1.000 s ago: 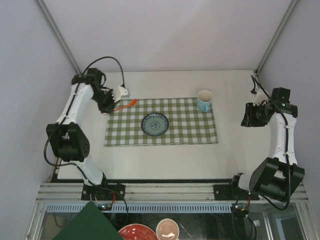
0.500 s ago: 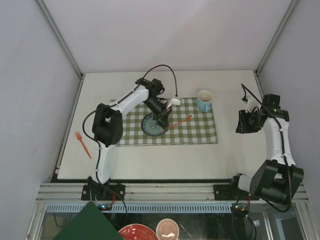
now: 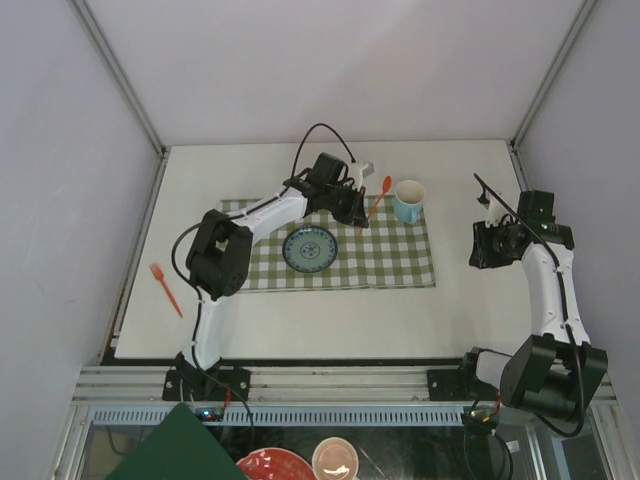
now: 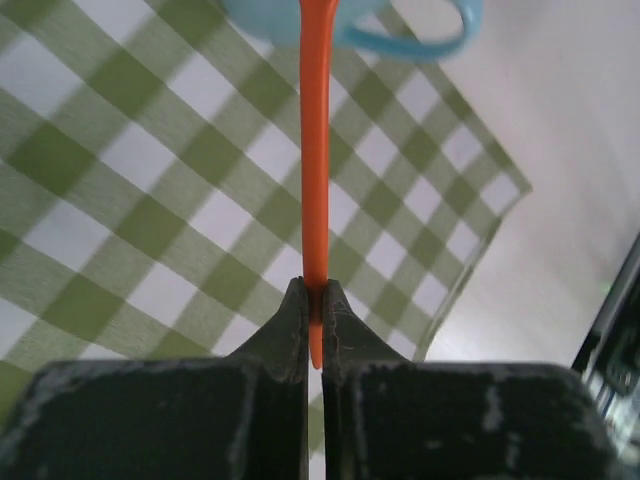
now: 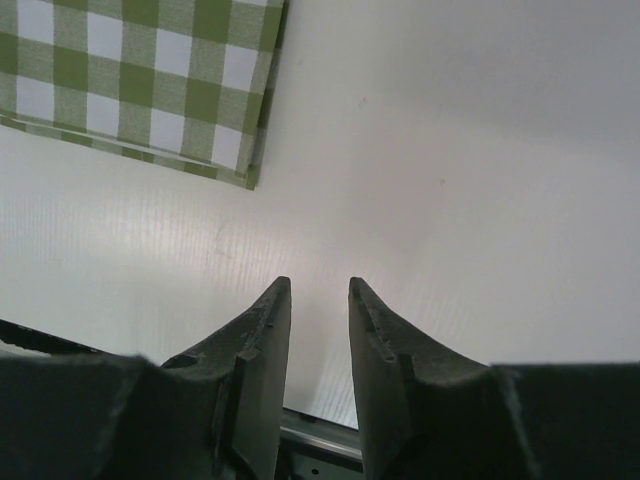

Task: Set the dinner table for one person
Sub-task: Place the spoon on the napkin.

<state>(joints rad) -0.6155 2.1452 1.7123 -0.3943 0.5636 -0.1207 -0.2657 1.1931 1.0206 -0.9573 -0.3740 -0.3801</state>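
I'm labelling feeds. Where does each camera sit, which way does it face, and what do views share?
Top external: overhead and behind, looking down on the dinner table; left arm and right arm show.
Left wrist: on the left arm, looking along the left claw, shut on an orange utensil, onto the checked cloth.
Right wrist: on the right arm, looking down past the open right claw at bare table.
Shared: the cloth, in all three.

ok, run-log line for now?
left gripper: shut on orange spoon, above cloth by mug | right gripper: open, empty | plate: on cloth | fork: on table
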